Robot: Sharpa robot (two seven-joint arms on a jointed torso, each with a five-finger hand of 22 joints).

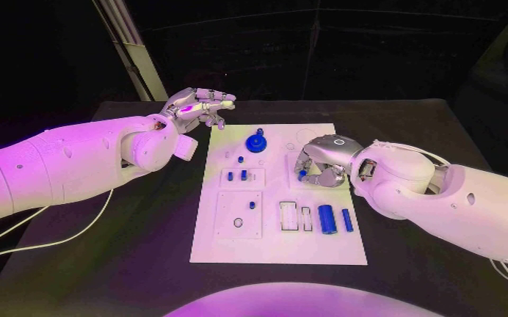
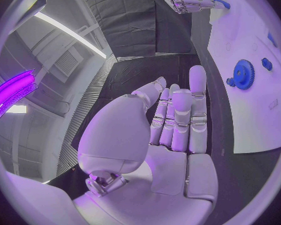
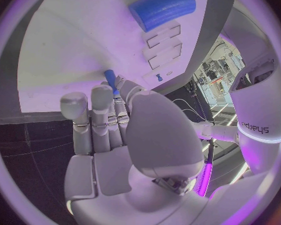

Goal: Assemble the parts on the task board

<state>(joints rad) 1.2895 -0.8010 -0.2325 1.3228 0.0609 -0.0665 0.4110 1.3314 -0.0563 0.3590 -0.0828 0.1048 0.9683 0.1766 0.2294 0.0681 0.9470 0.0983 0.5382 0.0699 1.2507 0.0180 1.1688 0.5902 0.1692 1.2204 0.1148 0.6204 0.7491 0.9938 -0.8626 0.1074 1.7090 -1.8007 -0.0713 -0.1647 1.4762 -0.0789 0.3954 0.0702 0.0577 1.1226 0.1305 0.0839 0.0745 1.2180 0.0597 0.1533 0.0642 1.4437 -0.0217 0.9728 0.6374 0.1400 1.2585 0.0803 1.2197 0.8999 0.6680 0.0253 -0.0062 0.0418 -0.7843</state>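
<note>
Blue peg [image 3: 110, 78], pinched upright in right hand [image 1: 321, 160] over white board [image 1: 318, 247]: lower straight, no tilt, into its hole; left hand [image 1: 198, 106] idle, fingers loosely together, beside board.

The task board [image 1: 277, 247] has bare white room along its near edge and far right corner. On it stand obstacles: the blue gear [image 1: 258, 141] far and centre, small blue pegs [image 1: 242, 175] left of centre, two blue cylinders [image 1: 328, 219] near right. The right hand [image 1: 321, 161] occupies the right middle, its fingers [image 3: 98, 112] on a blue pin [image 3: 110, 79]. The left hand [image 1: 199, 106] hangs off the board's far left corner, and the dark surface [image 1: 127, 251] lies bare on the near left.
</note>
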